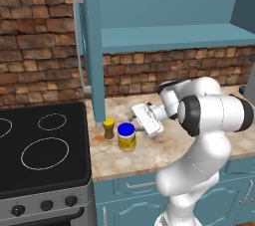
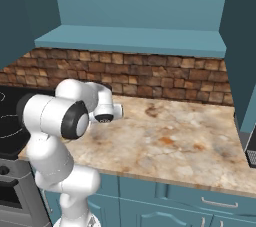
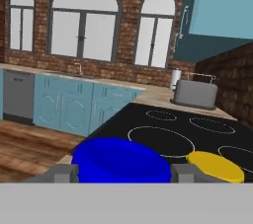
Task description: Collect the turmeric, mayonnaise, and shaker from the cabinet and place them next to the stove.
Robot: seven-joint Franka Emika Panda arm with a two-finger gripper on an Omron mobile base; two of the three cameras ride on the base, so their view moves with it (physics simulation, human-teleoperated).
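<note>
Mayonnaise (image 1: 127, 137): squat jar, round blue lid, yellow label unreadable; hand (image 3: 123, 172) fingers astride lid, grip can't tell. Turmeric (image 1: 108, 128) just beside, on marbled tabletop (image 1: 164, 150).

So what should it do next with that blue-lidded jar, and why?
Probably spread the fingers and draw the hand straight back. The mayonnaise already stands upright on the counter beside the stove, next to the turmeric, so it looks placed. The fingers flank its blue lid closely, so a sideways move might tip it.
</note>
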